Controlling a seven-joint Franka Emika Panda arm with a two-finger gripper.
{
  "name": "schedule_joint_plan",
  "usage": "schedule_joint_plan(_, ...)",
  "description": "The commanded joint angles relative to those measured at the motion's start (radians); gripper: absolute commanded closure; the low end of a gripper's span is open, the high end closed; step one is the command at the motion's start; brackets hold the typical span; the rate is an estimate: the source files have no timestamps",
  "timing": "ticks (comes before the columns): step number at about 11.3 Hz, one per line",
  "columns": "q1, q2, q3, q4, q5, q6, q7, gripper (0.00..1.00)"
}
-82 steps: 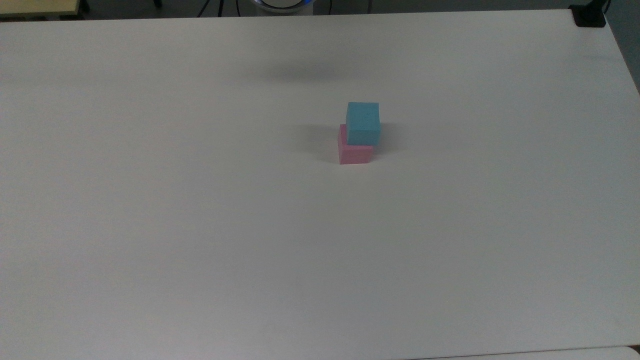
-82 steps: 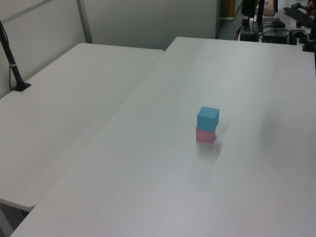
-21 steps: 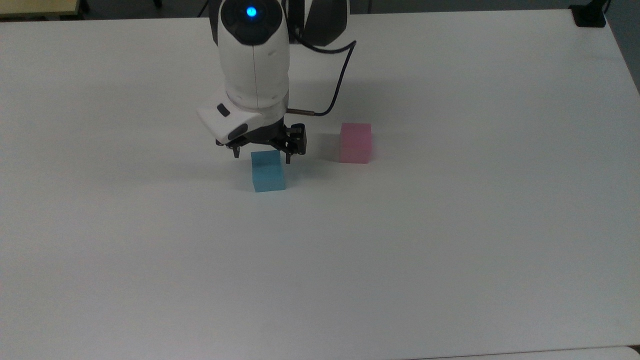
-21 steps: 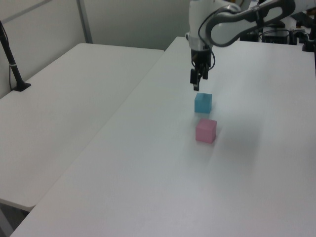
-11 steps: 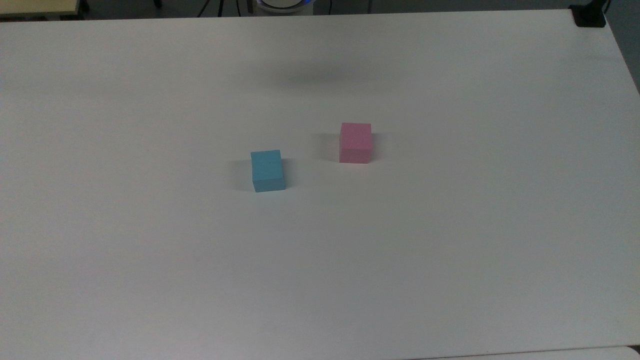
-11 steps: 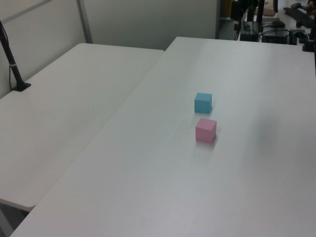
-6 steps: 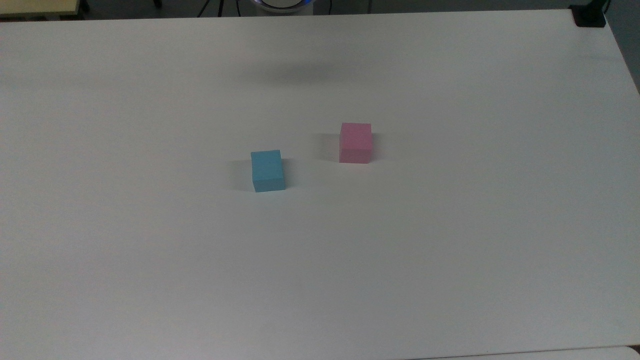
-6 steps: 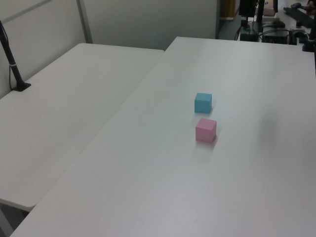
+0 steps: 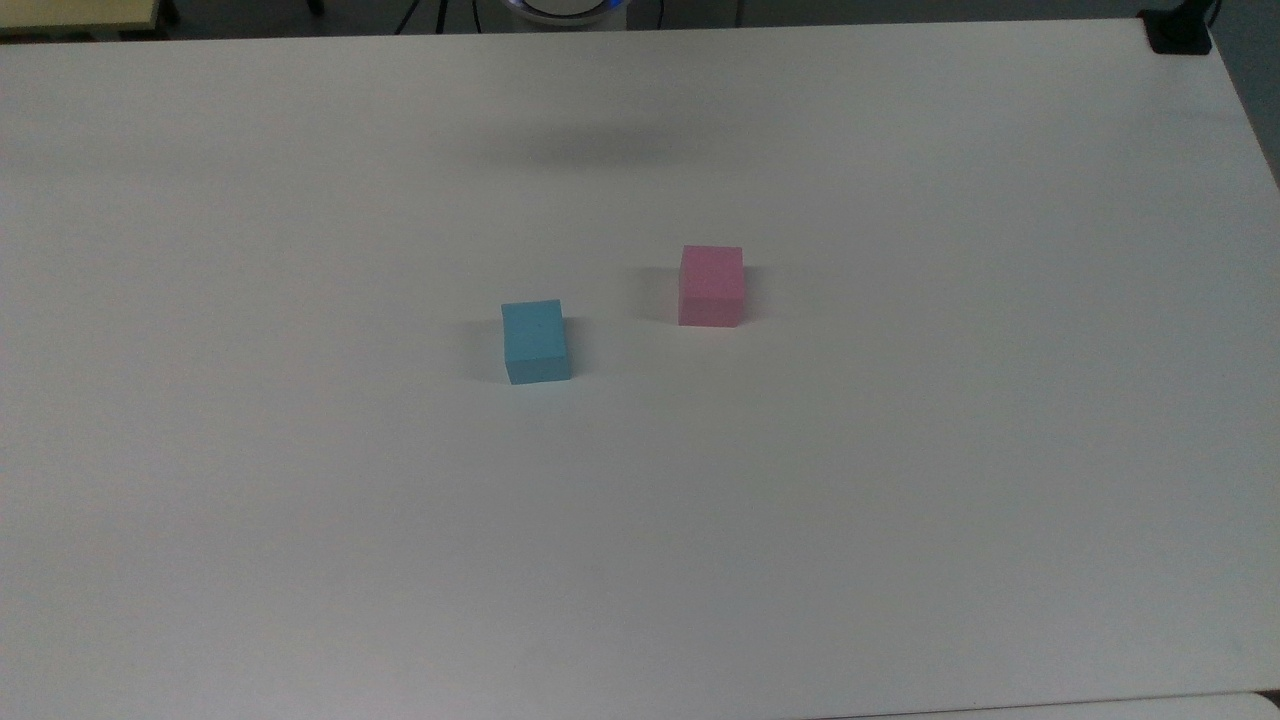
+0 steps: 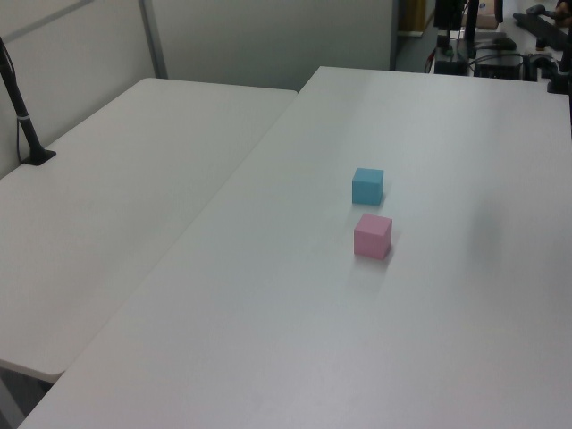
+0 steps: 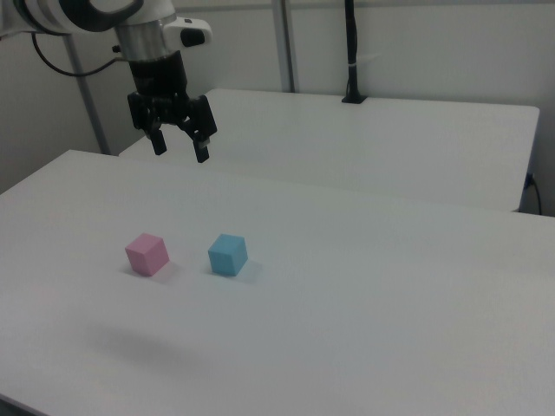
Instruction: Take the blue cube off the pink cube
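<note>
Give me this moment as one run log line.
blue cube: on table, apart from pink cube | gripper: open, empty, raised | task: unstacked

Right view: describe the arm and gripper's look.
The arm has glossy white shells with dark grey joint sections, and a black cable loops beside it. The gripper is black, with two slim black fingers under a white wrist piece.
</note>
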Motion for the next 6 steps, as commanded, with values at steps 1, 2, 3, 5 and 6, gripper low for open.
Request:
schedule_joint_plan(1, 0.0, -0.028, -0.004, -0.03, 0.019, 0.005, -0.089, 0.0)
schedule_joint_plan(2, -0.002, -0.028, -0.004, -0.03, 0.019, 0.004, -0.089, 0.0)
schedule_joint_plan(3, -0.002, -0.028, -0.004, -0.03, 0.019, 0.004, -0.089, 0.0)
schedule_joint_plan(5, 0.0, -0.028, -0.004, -0.028, 0.021, 0.004, -0.08, 0.0)
schedule_joint_plan(6, 0.001, -0.028, -0.004, -0.03, 0.021, 0.004, -0.08, 0.0)
